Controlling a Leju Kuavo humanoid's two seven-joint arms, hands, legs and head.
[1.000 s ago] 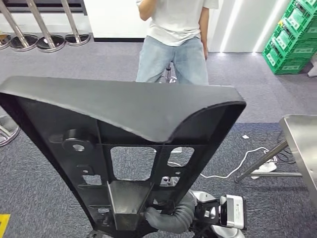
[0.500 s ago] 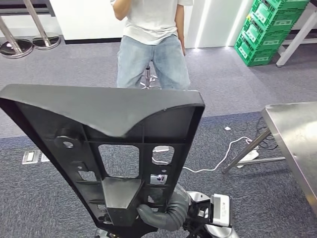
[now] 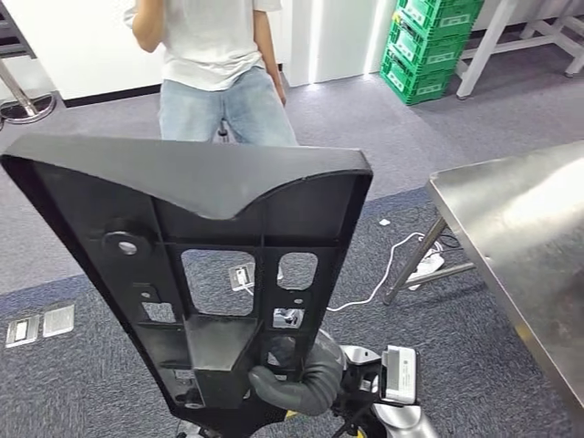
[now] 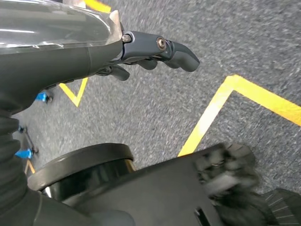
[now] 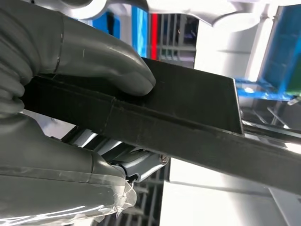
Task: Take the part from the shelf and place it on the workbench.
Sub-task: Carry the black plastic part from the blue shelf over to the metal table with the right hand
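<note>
The part [image 3: 206,182] is a large black plastic panel with ribs and cut-outs, held up tilted in front of me in the head view. My right hand [image 3: 303,383] grips it at its lower end. In the right wrist view the thick thumb [image 5: 106,66] presses on the part's black edge [image 5: 184,108], with the fingers under it. The steel workbench [image 3: 523,228] stands to the right, apart from the part. My left hand [image 4: 156,49] hangs over the grey carpet, its fingers stretched out and holding nothing.
A person [image 3: 206,55] in a white shirt and jeans stands just beyond the part. Green crates [image 3: 427,46] are stacked at the back right. A white cable [image 3: 392,265] lies by the workbench leg. Floor sockets [image 3: 37,324] sit at the left. Yellow tape [image 4: 220,101] marks the carpet.
The camera has turned right: the person and crates have slid left, and the workbench shows more at the right. The part stays in my right hand.
</note>
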